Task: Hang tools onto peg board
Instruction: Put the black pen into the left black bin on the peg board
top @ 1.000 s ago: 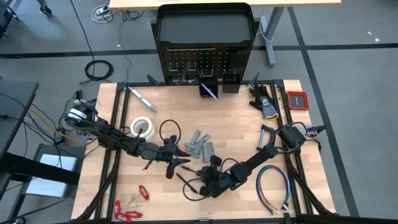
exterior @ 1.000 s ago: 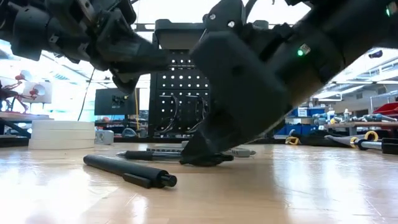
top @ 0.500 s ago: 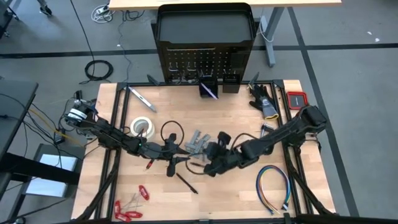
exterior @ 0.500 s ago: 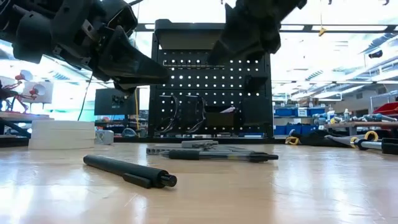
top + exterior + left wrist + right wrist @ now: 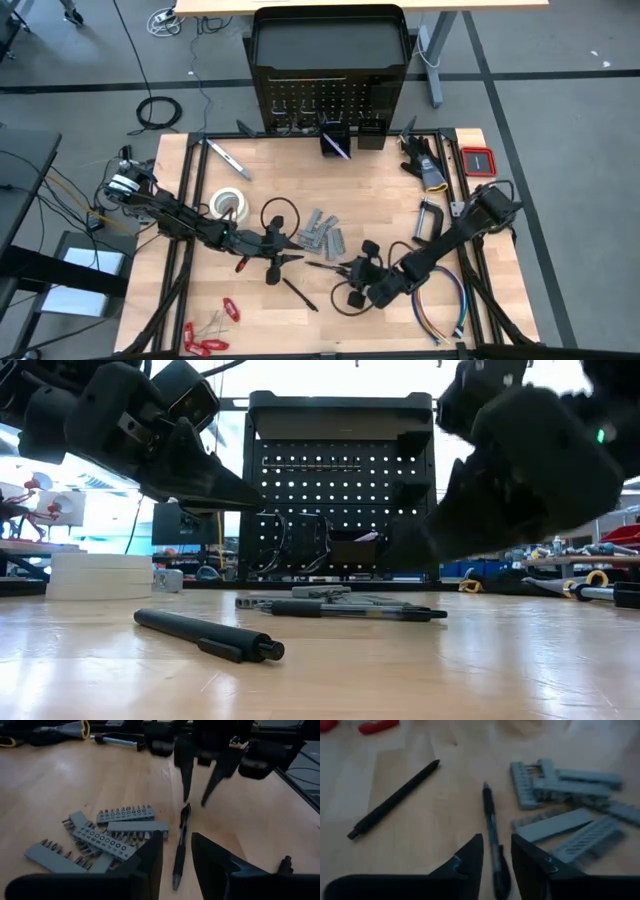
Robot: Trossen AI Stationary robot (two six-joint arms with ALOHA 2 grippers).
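A dark pen [image 5: 325, 265] lies flat on the wooden table between my two grippers. My right gripper [image 5: 496, 837] hovers open over one end of the pen [image 5: 181, 845], one finger on each side, and I see no touch. My left gripper [image 5: 176, 835] is open and raised over the pen's other end, facing the right gripper [image 5: 194, 802]. A second dark pen [image 5: 395, 800] lies nearer the front edge. Grey bit holders [image 5: 320, 232] lie in a heap just beyond. The peg board [image 5: 330, 100] stands upright at the far edge.
A white tape roll [image 5: 229, 205] and a black cable loop [image 5: 275, 212] lie left of centre, a silver bar tool [image 5: 228, 158] at far left. Red-handled tools [image 5: 210, 335] lie at near left, a multicoloured wire loop [image 5: 440, 300] at near right, a red case [image 5: 478, 161] at far right.
My right gripper has risen off the table at the pen, swung up and toward the far edge, then come back toward the near right, and now hovers over the pen's end. The pen has shifted to the right. My left gripper has rolled a little in place.
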